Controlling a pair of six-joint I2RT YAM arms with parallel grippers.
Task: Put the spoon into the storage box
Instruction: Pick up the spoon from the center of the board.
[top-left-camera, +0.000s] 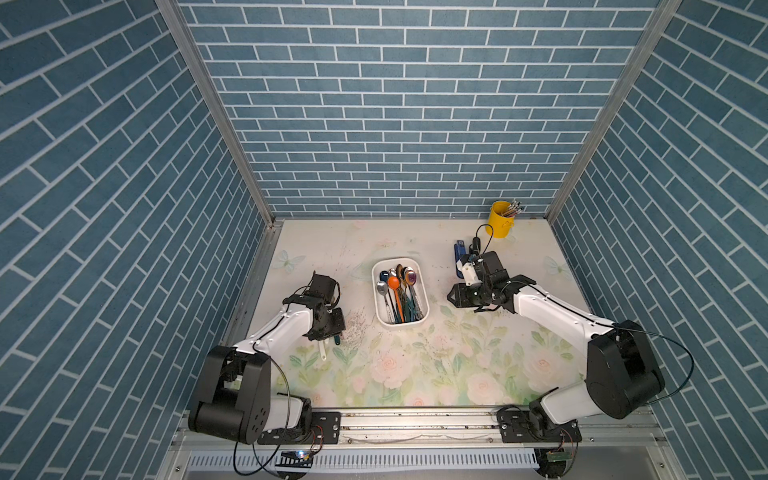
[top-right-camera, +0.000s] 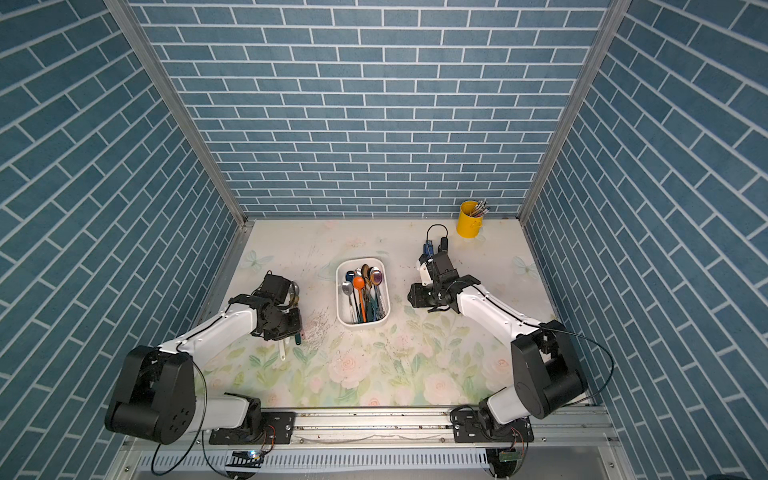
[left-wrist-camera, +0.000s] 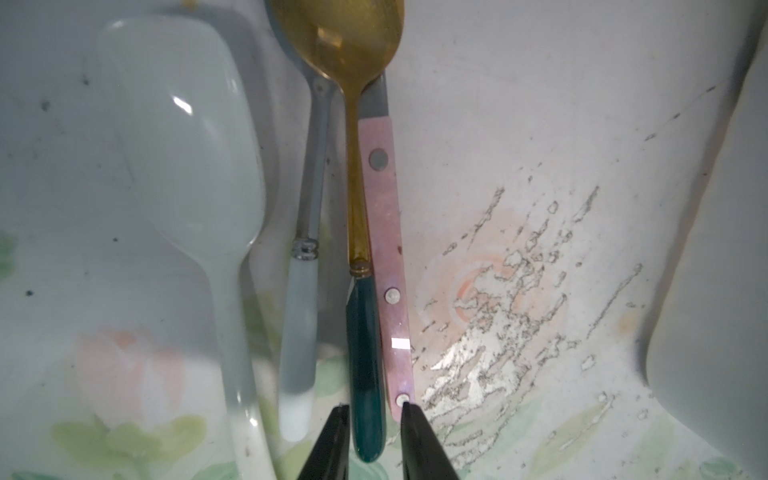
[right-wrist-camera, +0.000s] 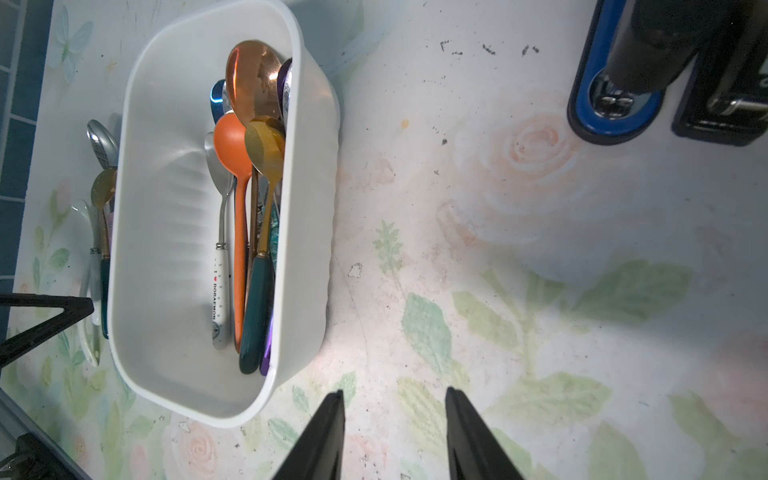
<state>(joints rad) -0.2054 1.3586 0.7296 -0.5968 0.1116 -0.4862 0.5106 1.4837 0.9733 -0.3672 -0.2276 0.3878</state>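
A gold spoon (left-wrist-camera: 365, 374) with a dark green handle lies on the table left of the storage box. My left gripper (left-wrist-camera: 372, 409) is open, and its black fingers stand narrowly on either side of the end of that handle. A thin gap shows on the side of the pink handle. In both top views the spoon's green end (top-left-camera: 337, 340) pokes out from under the left wrist. The white storage box (top-left-camera: 375, 297) (right-wrist-camera: 166, 208) holds several spoons. My right gripper (right-wrist-camera: 395, 399) is open over bare table right of the box, with nothing between its fingers.
Beside the gold spoon lie a large white spoon (left-wrist-camera: 187, 166), a pale-blue-handled spoon (left-wrist-camera: 299, 332) and a pink-handled utensil (left-wrist-camera: 386, 249). A blue stapler (top-left-camera: 459, 257) lies behind the right gripper. A yellow cup (top-left-camera: 500, 222) of pens stands at the back right.
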